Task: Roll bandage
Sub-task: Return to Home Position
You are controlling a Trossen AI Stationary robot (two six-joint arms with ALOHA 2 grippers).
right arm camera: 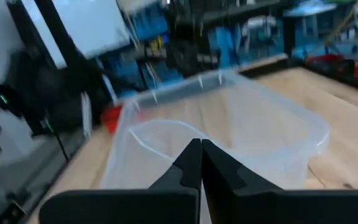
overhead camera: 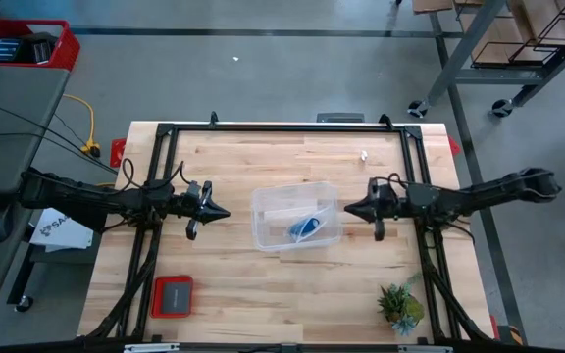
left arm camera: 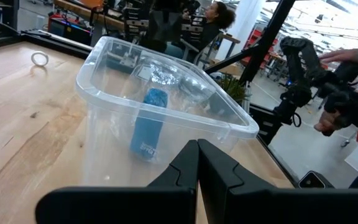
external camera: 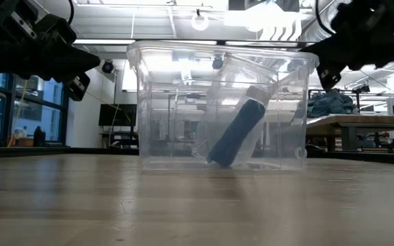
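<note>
A clear plastic tub stands mid-table. Inside it the blue bandage, in a clear wrapper, leans slanted with its lower end on the tub's floor and its upper end against the wall; it also shows in the left wrist view. My left gripper hovers shut, level, left of the tub, pointing at it. My right gripper hovers shut, level, just right of the tub. Both show raised in the low view: left gripper, right gripper.
A red-framed dark pad lies near the front left, a small green plant at the front right, a small white ring toward the far right. A black frame runs along the table's edges. People stand beyond the table.
</note>
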